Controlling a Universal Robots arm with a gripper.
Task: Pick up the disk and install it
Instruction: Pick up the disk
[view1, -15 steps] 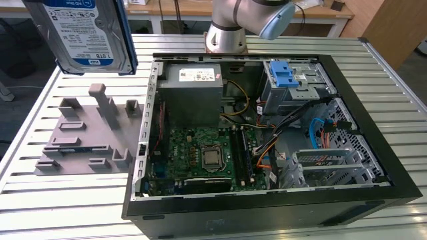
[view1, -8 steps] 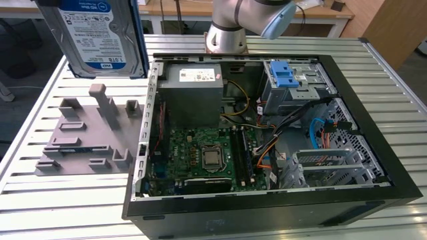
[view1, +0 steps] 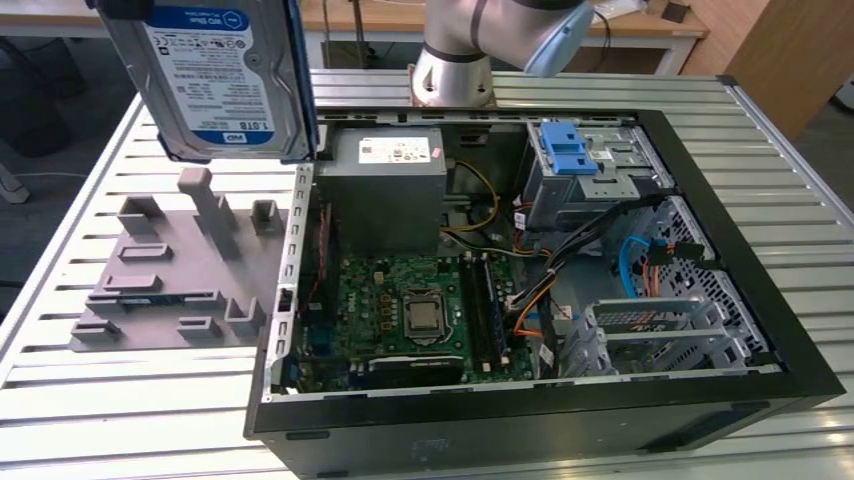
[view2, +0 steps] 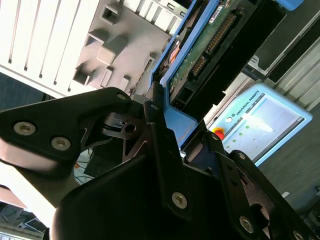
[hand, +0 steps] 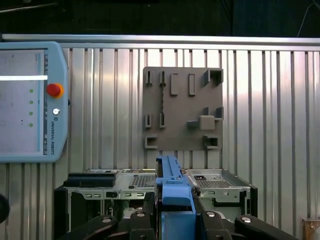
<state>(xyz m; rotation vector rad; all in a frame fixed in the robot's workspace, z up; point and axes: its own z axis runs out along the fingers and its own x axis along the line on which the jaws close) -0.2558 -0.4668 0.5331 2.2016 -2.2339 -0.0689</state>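
The pick-up looks done and the carry is in hand: one disk (view1: 220, 75) hangs upright in the air at the exterior view's far left, label toward that camera, above the one grey fixture plate (view1: 160, 270) and just beside the left wall of the one open computer case (view1: 534, 425), clear of the bench (view1: 107, 400). In the first wrist view the single gripper (hand: 175, 215) is closed down onto the disk's blue bracket (hand: 172, 185), a black finger pressed on either side of it, so the grasp seems firm. The install is not yet made; I judge it calls for bringing the disk over to the empty metal drive bay at the case's near right, squaring the bracket to the bay's opening and keeping clear of the loose cables there. Also counted: one grey power-supply box (view1: 384, 180) at the far side of the case, and one teach pendant (hand: 27, 100) lying on the bench
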